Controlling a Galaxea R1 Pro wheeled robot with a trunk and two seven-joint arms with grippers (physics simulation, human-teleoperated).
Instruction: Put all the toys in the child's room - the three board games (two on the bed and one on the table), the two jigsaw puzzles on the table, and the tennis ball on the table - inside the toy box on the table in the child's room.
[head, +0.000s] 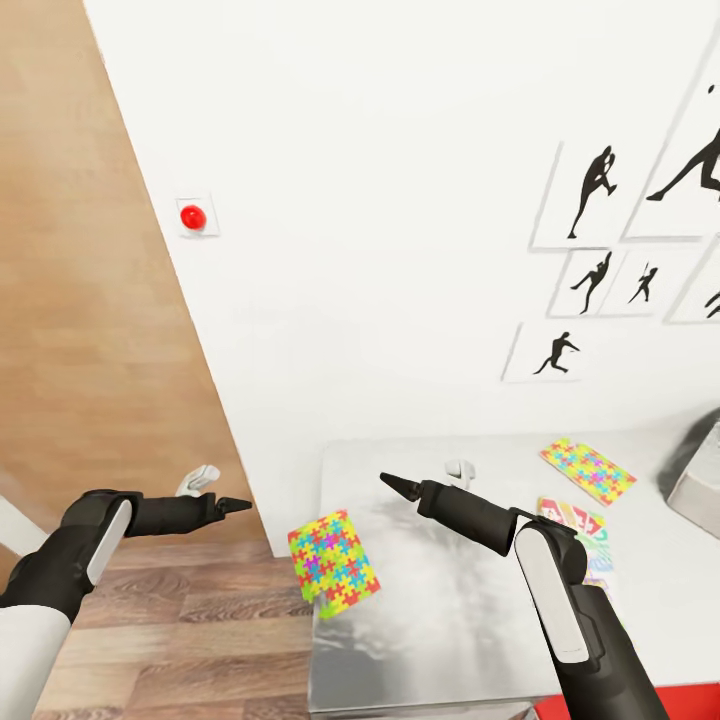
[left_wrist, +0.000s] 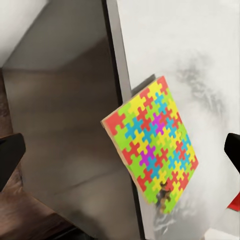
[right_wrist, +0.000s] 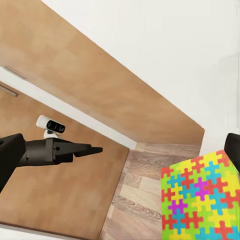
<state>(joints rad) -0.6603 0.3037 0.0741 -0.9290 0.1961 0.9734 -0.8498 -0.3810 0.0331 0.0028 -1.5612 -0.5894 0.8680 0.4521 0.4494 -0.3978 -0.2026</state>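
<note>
Early stage: both jigsaw puzzles (head: 333, 565) (head: 588, 469) & game box (head: 578, 530) still outside toy box (head: 698, 472); left gripper (head: 228, 505), right gripper (head: 398, 487) empty, open/closed unclear.

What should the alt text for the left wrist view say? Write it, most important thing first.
A multicoloured jigsaw puzzle lies on the pale table with one corner overhanging the table's edge. Beyond the edge the table's dark grey side drops away. The tips of the left gripper's fingers sit wide apart at either side of the picture, holding nothing.
</note>
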